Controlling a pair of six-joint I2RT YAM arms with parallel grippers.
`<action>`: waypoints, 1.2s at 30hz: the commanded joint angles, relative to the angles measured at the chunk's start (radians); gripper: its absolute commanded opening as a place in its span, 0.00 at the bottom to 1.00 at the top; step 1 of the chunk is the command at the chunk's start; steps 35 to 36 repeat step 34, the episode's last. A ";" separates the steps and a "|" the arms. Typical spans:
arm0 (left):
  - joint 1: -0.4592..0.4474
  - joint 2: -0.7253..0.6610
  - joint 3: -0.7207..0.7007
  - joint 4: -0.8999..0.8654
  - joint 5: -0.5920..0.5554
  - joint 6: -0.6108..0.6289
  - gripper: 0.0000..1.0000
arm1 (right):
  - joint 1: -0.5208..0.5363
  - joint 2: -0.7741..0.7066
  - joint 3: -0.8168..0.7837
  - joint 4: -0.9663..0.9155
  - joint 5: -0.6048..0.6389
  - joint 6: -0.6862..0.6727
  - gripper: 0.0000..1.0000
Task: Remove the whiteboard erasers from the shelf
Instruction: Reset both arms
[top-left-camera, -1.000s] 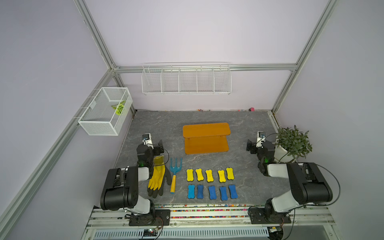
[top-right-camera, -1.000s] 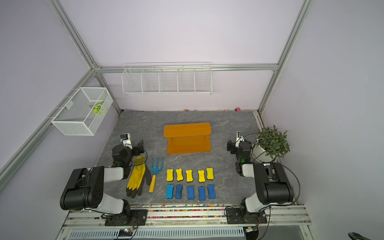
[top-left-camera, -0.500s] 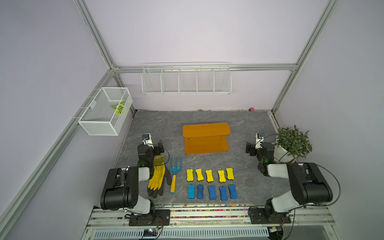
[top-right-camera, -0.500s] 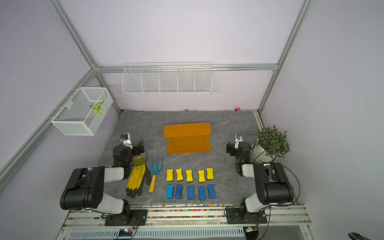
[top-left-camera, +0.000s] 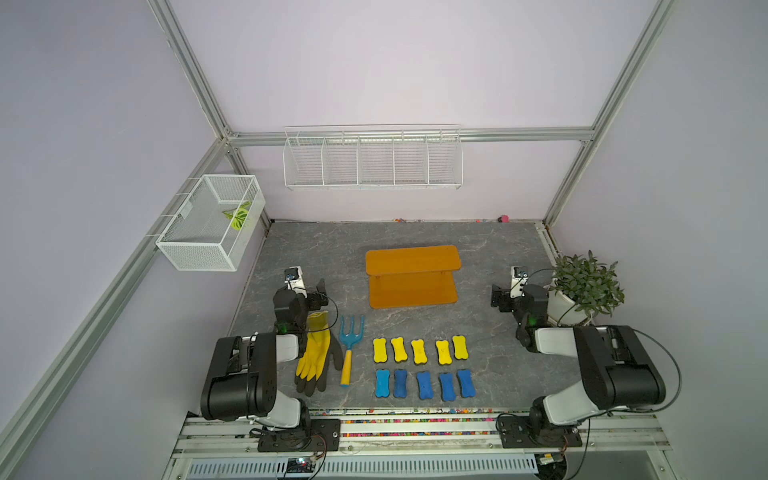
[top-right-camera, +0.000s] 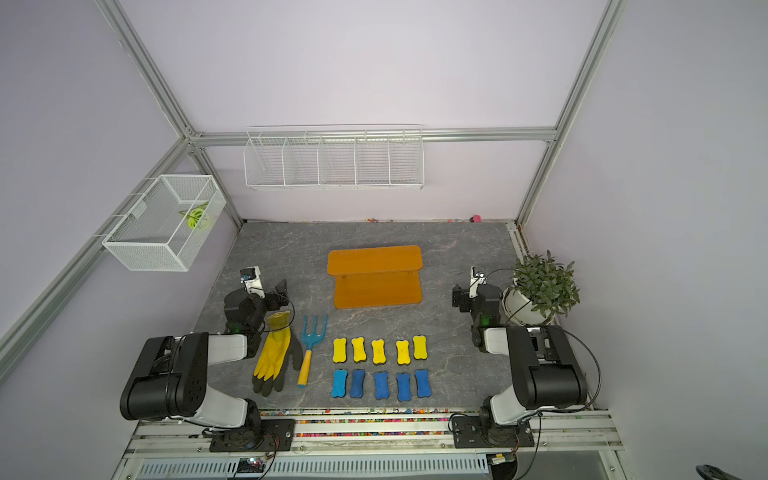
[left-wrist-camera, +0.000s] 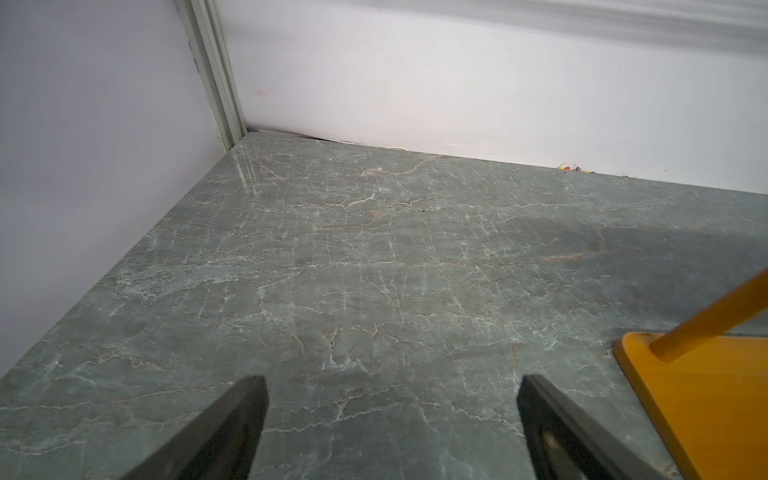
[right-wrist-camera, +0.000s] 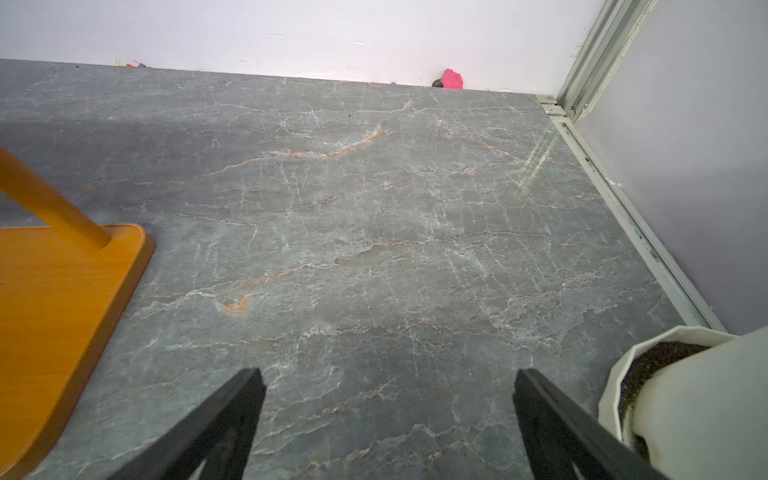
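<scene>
Jaws spread wide, five yellow, five blue bone-shaped erasers (top-left-camera: 419, 351), before orange two-tier shelf (top-left-camera: 412, 291)

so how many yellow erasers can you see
5 yellow erasers, side by side in one row on the table, between the shelf and the blue erasers; none looks hidden.

Diffuse overhead light, bright and even: you see both top views sharp, with only faint shadows. In the wrist views the back wall (left-wrist-camera: 457, 83) washes out, pale glare streaks the table (left-wrist-camera: 245, 174), and a soft shadow borders the shelf (right-wrist-camera: 62, 291).
</scene>
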 joint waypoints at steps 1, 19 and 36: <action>0.007 0.003 0.010 0.009 0.036 0.005 1.00 | -0.006 -0.015 0.002 0.010 -0.013 0.012 0.99; 0.005 -0.001 0.000 0.024 0.028 0.008 1.00 | -0.006 -0.016 -0.001 0.017 -0.013 0.010 0.99; 0.005 -0.001 0.000 0.024 0.030 0.008 1.00 | -0.008 -0.018 -0.009 0.027 -0.015 0.007 0.99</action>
